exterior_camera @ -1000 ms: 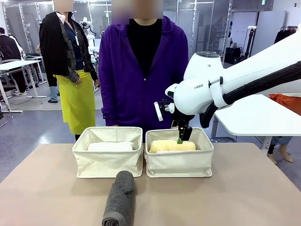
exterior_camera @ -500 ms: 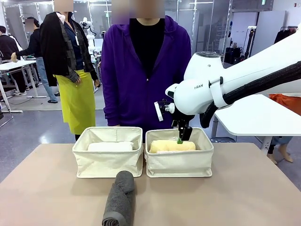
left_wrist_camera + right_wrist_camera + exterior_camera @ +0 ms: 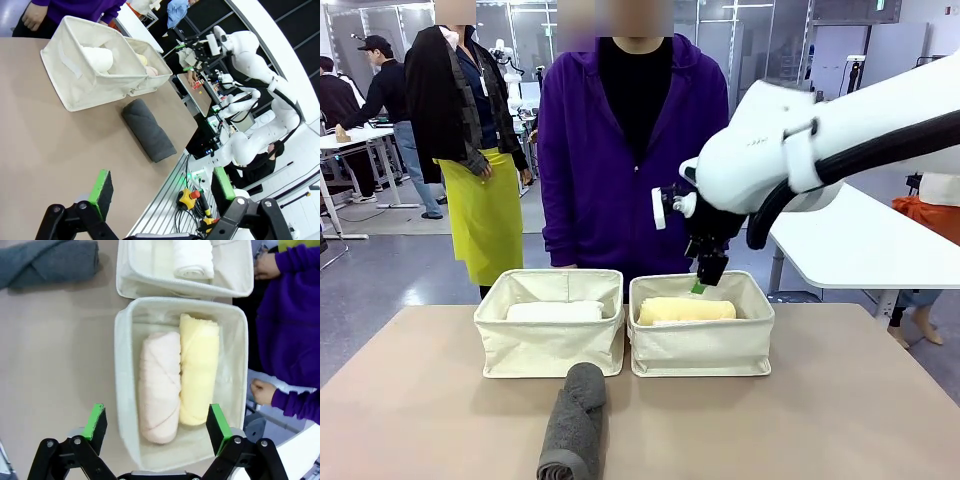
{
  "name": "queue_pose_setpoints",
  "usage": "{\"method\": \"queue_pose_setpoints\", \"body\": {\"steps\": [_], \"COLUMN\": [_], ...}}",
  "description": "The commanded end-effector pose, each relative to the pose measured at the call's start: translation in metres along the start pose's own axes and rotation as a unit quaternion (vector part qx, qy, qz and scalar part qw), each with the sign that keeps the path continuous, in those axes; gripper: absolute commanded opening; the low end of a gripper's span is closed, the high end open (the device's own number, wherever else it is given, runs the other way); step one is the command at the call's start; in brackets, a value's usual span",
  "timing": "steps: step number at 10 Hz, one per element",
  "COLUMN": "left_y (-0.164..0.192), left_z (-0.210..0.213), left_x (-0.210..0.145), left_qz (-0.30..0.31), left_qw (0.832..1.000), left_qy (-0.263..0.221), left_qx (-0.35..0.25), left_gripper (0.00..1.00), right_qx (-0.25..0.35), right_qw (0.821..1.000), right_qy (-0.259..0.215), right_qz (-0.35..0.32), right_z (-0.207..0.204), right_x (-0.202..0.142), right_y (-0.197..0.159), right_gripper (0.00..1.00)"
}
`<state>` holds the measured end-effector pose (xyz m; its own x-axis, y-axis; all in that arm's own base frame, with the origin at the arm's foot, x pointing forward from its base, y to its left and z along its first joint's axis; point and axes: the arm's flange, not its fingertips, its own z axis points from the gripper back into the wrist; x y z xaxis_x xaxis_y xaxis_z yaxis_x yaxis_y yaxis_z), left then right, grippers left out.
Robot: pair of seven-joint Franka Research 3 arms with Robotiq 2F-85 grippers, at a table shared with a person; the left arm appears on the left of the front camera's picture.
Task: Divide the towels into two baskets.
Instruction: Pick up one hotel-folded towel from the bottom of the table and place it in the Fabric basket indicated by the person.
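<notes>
Two cream baskets stand side by side at the table's far middle. The left basket (image 3: 548,350) (image 3: 75,85) holds a white towel (image 3: 555,311) (image 3: 192,259). In the right basket (image 3: 700,350) (image 3: 121,365) a pale pink towel (image 3: 159,385) and a yellow towel (image 3: 686,310) (image 3: 198,367) lie next to each other. A dark grey towel (image 3: 575,420) (image 3: 148,129) lies on the table in front of the baskets. My right gripper (image 3: 703,282) (image 3: 156,424) hangs open and holds nothing, above the right basket. Over the table's near side my left gripper (image 3: 162,190) is open, with nothing between its pads.
A person in a purple hoodie (image 3: 630,150) stands close behind the baskets, hands (image 3: 262,390) near their far rims. Bare table surface (image 3: 820,420) lies right and left of the grey towel. The table's edge (image 3: 165,175) runs past the grey towel, with equipment below.
My right arm has lifted, raising the open gripper a little above the yellow towel in the right basket. The towels and baskets have not moved.
</notes>
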<state>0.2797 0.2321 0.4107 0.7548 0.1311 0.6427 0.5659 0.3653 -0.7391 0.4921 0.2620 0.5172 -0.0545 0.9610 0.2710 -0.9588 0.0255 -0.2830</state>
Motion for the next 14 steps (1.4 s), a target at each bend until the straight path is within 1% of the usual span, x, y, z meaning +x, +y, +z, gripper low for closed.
{"method": "queue_pose_setpoints", "body": {"steps": [1,2,3,4,5,7,8,9,10,12,13,14], "left_y": [-0.004,-0.004,-0.004,-0.004,-0.004,-0.004,-0.004,-0.004,-0.004,-0.004,-0.004,-0.004], "left_z": [0.003,0.003,0.003,0.003,0.003,0.003,0.003,0.003,0.003,0.003,0.003,0.003], "left_x": [-0.003,-0.003,-0.003,-0.003,-0.003,-0.003,-0.003,-0.003,-0.003,-0.003,-0.003,-0.003], "left_qz": [-0.005,-0.005,-0.005,-0.005,-0.005,-0.005,-0.005,-0.005,-0.005,-0.005,-0.005,-0.005], "left_qw": [1.0,1.0,1.0,1.0,1.0,1.0,1.0,1.0,1.0,1.0,1.0,1.0], "left_qy": [0.001,0.001,0.001,0.001,0.001,0.001,0.001,0.001,0.001,0.001,0.001,0.001], "left_qx": [-0.005,-0.005,-0.005,-0.005,-0.005,-0.005,-0.005,-0.005,-0.005,-0.005,-0.005,-0.005], "left_gripper": [1.0,1.0,1.0,1.0,1.0,1.0,1.0,1.0,1.0,1.0,1.0,1.0], "right_qx": [0.033,0.051,0.085,0.1,0.125,0.185,0.21,0.23,0.244,0.234,0.227,0.226], "right_qw": [0.994,0.982,0.961,0.944,0.917,0.847,0.807,0.765,0.717,0.642,0.605,0.584], "right_qy": [-0.026,-0.044,-0.089,-0.107,-0.149,-0.207,-0.255,-0.264,-0.288,-0.346,-0.375,-0.391], "right_qz": [-0.1,-0.176,-0.249,-0.296,-0.349,-0.452,-0.49,-0.541,-0.586,-0.643,-0.664,-0.674], "right_z": [0.037,0.054,0.066,0.076,0.088,0.094,0.095,0.097,0.099,0.096,0.091,0.087], "right_x": [-0.038,-0.074,-0.115,-0.148,-0.191,-0.272,-0.309,-0.347,-0.386,-0.444,-0.464,-0.476], "right_y": [0.033,0.04,0.05,0.055,0.059,0.068,0.075,0.091,0.117,0.17,0.193,0.209], "right_gripper": [1.0,1.0,1.0,1.0,1.0,1.0,1.0,1.0,1.0,1.0,1.0,1.0]}}
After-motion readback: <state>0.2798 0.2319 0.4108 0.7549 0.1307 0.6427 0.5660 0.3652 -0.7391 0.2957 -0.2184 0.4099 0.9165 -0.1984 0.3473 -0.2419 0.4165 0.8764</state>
